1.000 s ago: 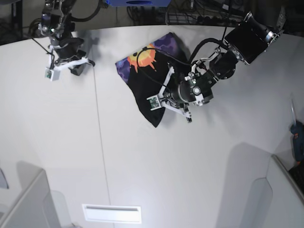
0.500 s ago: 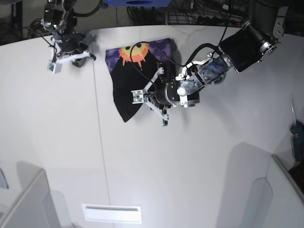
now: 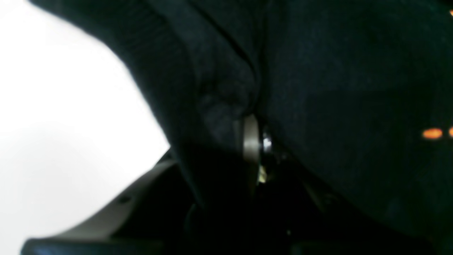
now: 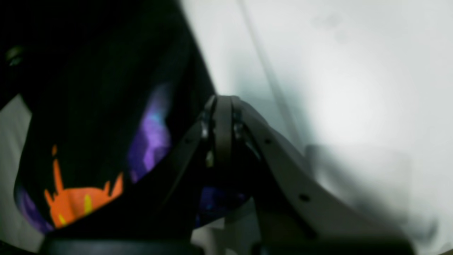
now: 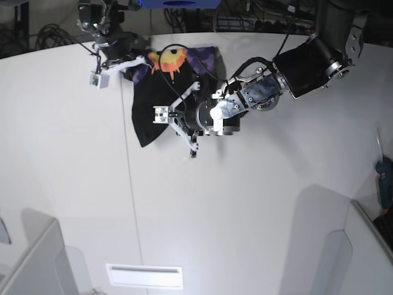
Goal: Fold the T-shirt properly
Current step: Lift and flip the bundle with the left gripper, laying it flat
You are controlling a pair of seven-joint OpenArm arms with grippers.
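The black T-shirt (image 5: 161, 92) lies bunched at the table's far middle, its orange sun print (image 5: 169, 60) on purple facing up at the top. My left gripper (image 5: 183, 114) sits at the shirt's right side. In the left wrist view it (image 3: 253, 141) is shut on a fold of the black cloth (image 3: 336, 88). My right gripper (image 5: 136, 63) is at the shirt's upper left corner. In the right wrist view it (image 4: 221, 113) is shut, its tips at the edge of the shirt (image 4: 88, 106). I cannot tell if cloth is pinched there.
The white table (image 5: 215, 215) stretches wide towards the front, with a seam (image 5: 132, 203) running front to back. A white slot (image 5: 144, 276) sits near the front edge. Cables and dark equipment (image 5: 245, 15) line the far side.
My left gripper has dragged the shirt left and towards the far edge. My right gripper has swung right from bare table to the shirt's upper left corner.
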